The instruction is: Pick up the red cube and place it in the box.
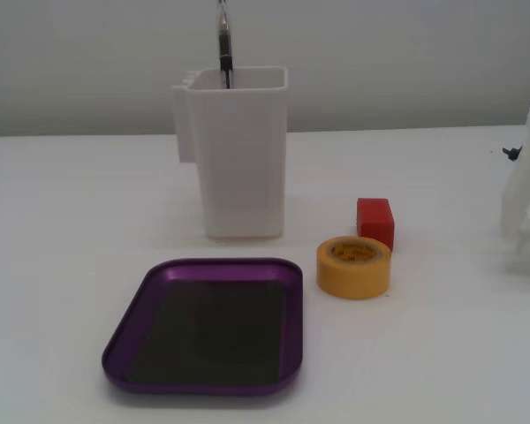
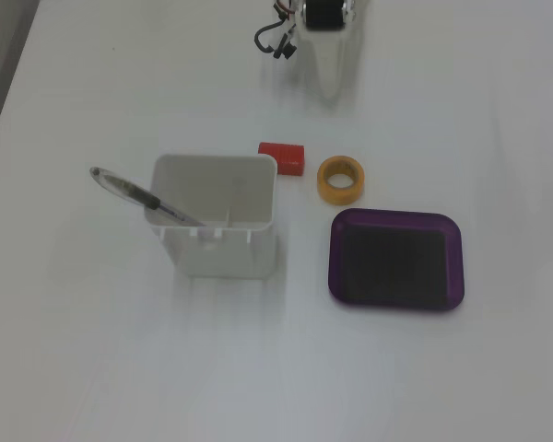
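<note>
The red cube (image 1: 375,222) lies on the white table just behind a yellow tape roll (image 1: 354,267), right of the tall white container (image 1: 237,152). From above, the red cube (image 2: 282,157) sits between the container's corner and the tape roll (image 2: 340,180). The box (image 1: 208,323) is a shallow purple tray with a dark, bare bottom, also seen at the lower right as the box (image 2: 396,224). My white gripper (image 2: 329,85) rests low at the table's far end, well apart from the cube. It blends into the table, and its jaws are shut. At the right edge the gripper (image 1: 519,231) shows only partly.
The white container (image 2: 218,226) holds a pen (image 2: 138,195) that leans out of its top. Dark cables (image 2: 278,39) hang by the gripper. The tape roll stands between the cube and the tray.
</note>
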Robot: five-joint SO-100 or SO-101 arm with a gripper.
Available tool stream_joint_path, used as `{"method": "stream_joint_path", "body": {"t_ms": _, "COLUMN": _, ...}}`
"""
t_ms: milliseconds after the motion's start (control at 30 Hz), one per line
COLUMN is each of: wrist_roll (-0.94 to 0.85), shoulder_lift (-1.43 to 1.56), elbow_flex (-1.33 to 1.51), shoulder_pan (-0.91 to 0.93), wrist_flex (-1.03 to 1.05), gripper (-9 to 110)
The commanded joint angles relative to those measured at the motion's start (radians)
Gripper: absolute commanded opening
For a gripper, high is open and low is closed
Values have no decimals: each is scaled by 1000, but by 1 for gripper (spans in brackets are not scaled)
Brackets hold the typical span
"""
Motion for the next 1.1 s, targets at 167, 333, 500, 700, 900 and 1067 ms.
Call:
{"method": "stream_joint_path", "body": {"t_ms": 167, "wrist_roll": 0, "shoulder_lift": 21, "elbow_flex": 8, "shoulder_pan": -6, "wrist_flex": -5, "gripper": 0}}
{"method": "stream_joint_path", "body": {"t_ms": 333, "wrist_roll": -3, "shoulder_lift": 21, "elbow_flex": 8, "shoulder_pan": -3, "wrist_flex": -28, "gripper": 0}}
{"method": "stream_joint_path", "body": {"t_ms": 500, "wrist_roll": -3, "shoulder_lift": 20, "elbow_flex": 8, "shoulder_pan": -3, "wrist_flex": -60, "gripper": 0}}
{"method": "stream_joint_path", "body": {"t_ms": 700, "wrist_roll": -5, "shoulder_lift": 20, "elbow_flex": 8, "shoulder_pan": 2, "wrist_flex": -71, "gripper": 0}}
{"method": "stream_joint_path", "body": {"t_ms": 900, "wrist_roll": -6, "shoulder_lift": 20, "elbow_flex": 8, "shoulder_pan": 9, "wrist_flex": -92, "gripper": 0}}
{"method": "stream_joint_path", "body": {"t_ms": 1067, "wrist_roll": -8, "shoulder_lift": 18, "elbow_flex": -3, "shoulder_pan": 12, "wrist_flex": -98, "gripper": 0}}
